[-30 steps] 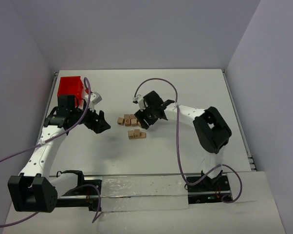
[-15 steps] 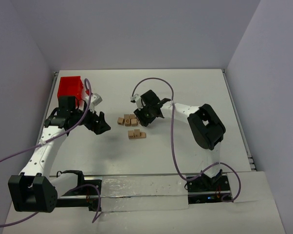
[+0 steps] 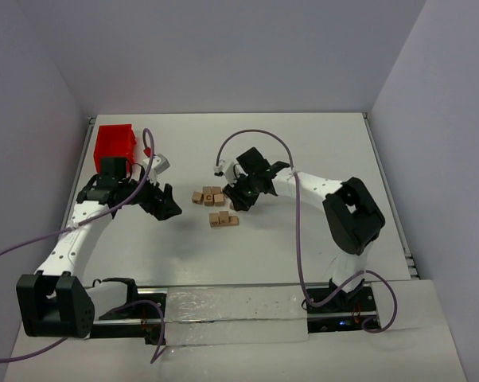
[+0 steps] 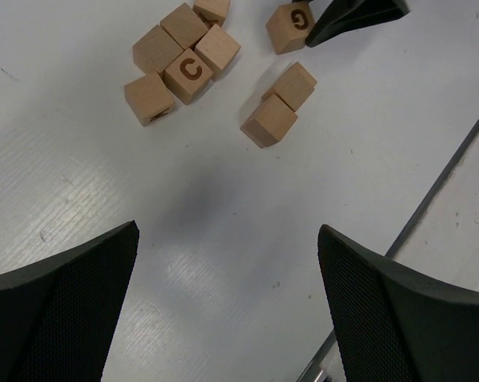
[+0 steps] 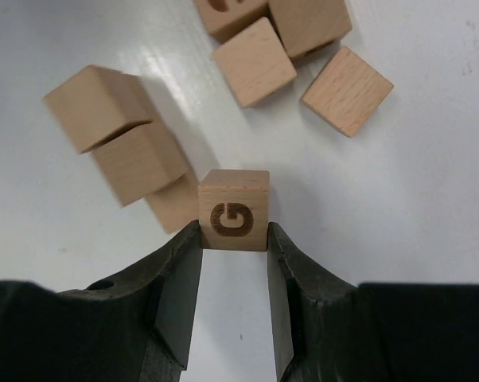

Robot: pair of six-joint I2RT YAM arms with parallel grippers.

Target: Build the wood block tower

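Tabletop: white, carrying the bin and all the blocks.
Left arm: reaches forward along the left side – its gripper sits well apart from the blocks.
Right arm: bent inward toward the middle of the tabletop.
Red bin: far left corner, just behind the left arm's wrist.
Left gripper: spread wide, nothing between its fingers.
Right gripper: clamped on a single cube.
Main cluster of wooden cubes: several lying close together, one showing a letter C.
Smaller group of cubes: just beside the cluster, on the side nearer the arm bases.
Held cube: pinched between both right fingers – its G face turned to the wrist camera, close by the smaller group.
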